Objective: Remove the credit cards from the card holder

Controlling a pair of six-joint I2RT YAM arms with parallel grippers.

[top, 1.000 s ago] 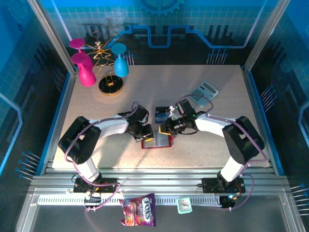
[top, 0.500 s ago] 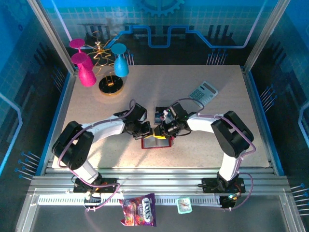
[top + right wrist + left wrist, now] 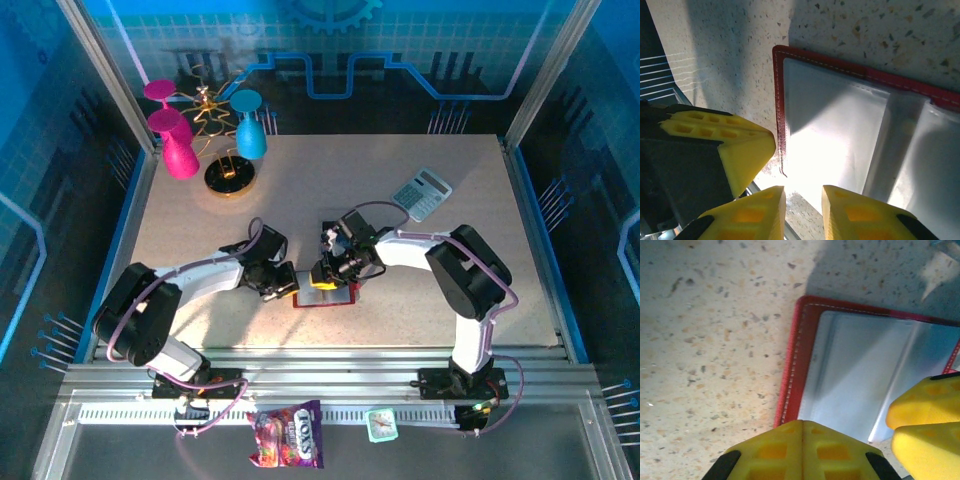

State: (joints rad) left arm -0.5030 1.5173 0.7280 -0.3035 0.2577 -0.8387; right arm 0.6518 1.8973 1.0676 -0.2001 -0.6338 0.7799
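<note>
The card holder (image 3: 333, 296) lies open and flat on the table, red-rimmed with grey inner pockets (image 3: 855, 375); its pockets (image 3: 835, 140) look flat. My left gripper (image 3: 802, 426) is shut, its yellow tips over the holder's left near corner. My right gripper (image 3: 803, 196) hovers open by a narrow gap over the holder's near edge, with nothing pinched between its fingers. From above, the left gripper (image 3: 288, 284) and the right gripper (image 3: 320, 276) nearly meet at the holder's left end. A small dark credit card stack (image 3: 328, 230) lies just behind the right wrist, partly hidden.
A grey calculator (image 3: 421, 192) sits at the back right. Two pink goblets (image 3: 178, 145), a blue goblet (image 3: 249, 130) and a gold wire stand (image 3: 230, 176) fill the back left corner. A candy bag (image 3: 287, 436) and a small pale packet (image 3: 381, 425) lie on the front rail.
Both grippers have shifted left and nearer. The left one has come to the holder's left corner. The right one has slid over the holder and parted its fingers slightly.
</note>
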